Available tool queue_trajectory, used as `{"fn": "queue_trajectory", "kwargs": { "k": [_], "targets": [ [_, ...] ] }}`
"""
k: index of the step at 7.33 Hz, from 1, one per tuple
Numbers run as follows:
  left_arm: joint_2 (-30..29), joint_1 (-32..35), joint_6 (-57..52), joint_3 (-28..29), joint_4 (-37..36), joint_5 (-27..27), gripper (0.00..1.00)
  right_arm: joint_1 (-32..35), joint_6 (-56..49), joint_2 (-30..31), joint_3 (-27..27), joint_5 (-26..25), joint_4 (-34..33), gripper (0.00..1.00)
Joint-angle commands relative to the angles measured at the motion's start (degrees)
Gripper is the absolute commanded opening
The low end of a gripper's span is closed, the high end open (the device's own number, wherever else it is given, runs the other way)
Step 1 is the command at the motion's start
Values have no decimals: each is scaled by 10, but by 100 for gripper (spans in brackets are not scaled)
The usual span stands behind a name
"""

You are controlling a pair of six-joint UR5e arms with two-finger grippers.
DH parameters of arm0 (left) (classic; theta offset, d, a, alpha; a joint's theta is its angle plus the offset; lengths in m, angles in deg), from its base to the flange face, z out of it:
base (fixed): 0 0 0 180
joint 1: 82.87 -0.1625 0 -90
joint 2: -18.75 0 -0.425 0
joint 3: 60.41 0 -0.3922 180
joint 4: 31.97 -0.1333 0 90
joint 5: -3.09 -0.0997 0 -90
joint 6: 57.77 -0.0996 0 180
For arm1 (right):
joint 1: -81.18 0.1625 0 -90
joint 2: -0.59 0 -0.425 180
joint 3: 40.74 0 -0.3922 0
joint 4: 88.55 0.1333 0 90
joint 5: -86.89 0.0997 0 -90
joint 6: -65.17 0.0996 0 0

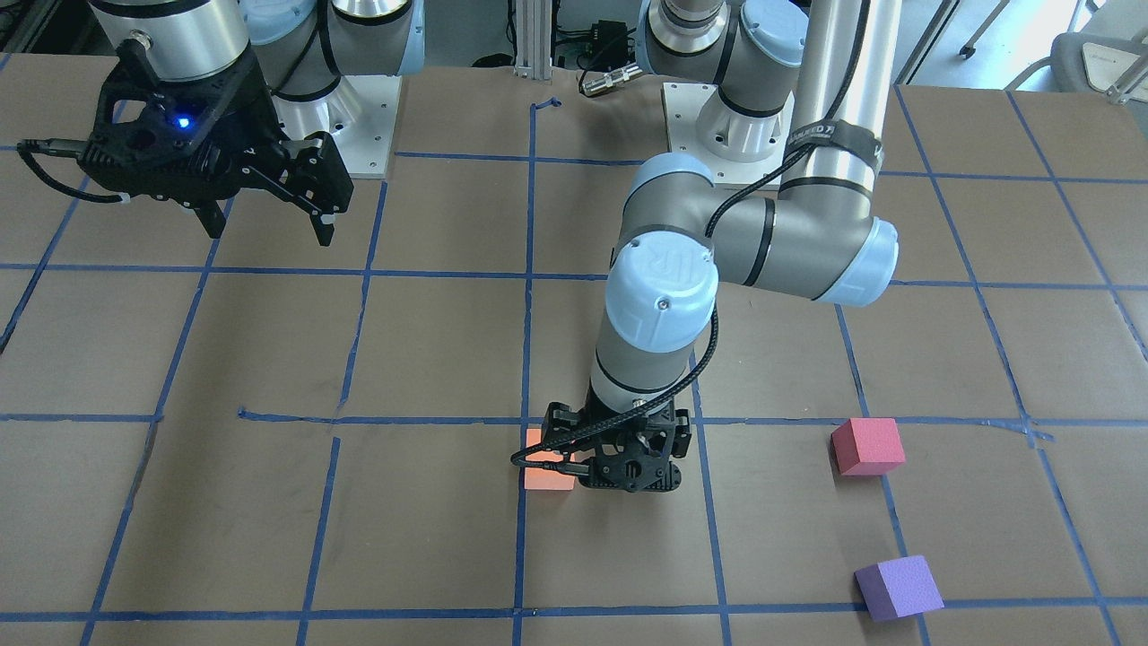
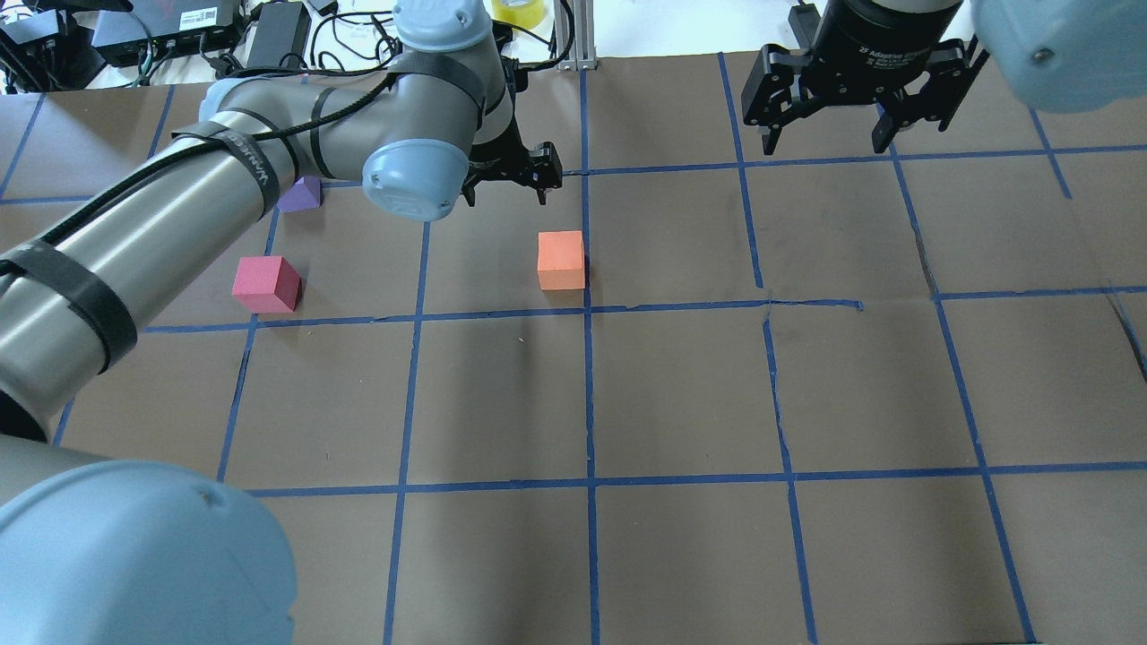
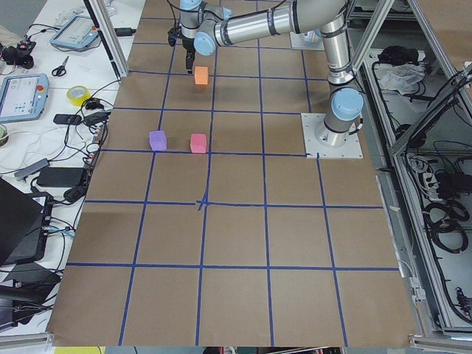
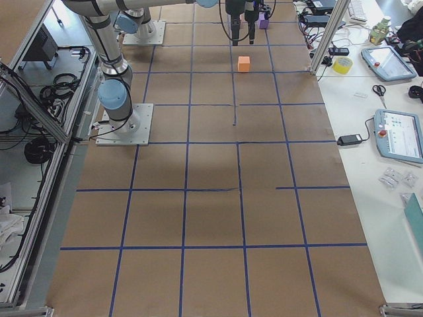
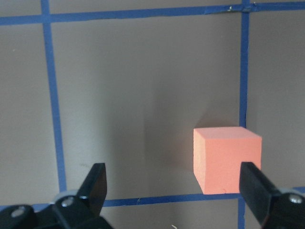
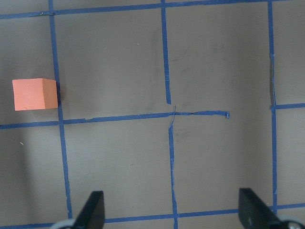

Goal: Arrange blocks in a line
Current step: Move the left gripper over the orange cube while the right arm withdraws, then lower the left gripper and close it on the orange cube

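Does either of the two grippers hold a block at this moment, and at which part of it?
Nothing is held. The left gripper is open, and the orange block lies untouched near one finger; the right gripper is open and empty.

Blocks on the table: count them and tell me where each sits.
3. The orange block sits mid-table near the left gripper; the pinkish-red block and purple block lie on the robot's left side, purple farther from the base. None seems hidden.
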Motion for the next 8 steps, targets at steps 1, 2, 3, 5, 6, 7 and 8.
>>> {"fn": "queue_trajectory", "kwargs": {
  "k": [1, 2, 3, 5, 6, 7, 8],
  "targets": [
    [-39, 23, 26, 0, -34, -1, 100, 1, -2, 1, 4, 1, -6, 100],
    [-53, 28, 61, -7, -56, 3, 100, 1, -2, 1, 4, 0, -5, 100],
    [-56, 33, 66, -8, -58, 3, 100, 1, -2, 1, 4, 0, -5, 100],
    [-59, 37, 67, -18, -57, 2, 100, 1, -1, 1, 5, 9, -6, 100],
    [-59, 37, 66, -22, -58, 2, 100, 1, -1, 1, 9, 10, -7, 100],
    [-64, 37, 64, -22, -57, 2, 100, 1, -1, 2, 14, 10, -10, 100],
    [-70, 37, 77, -22, -59, 3, 96, 1, -1, 2, 14, 9, -10, 100]
  ]
}}
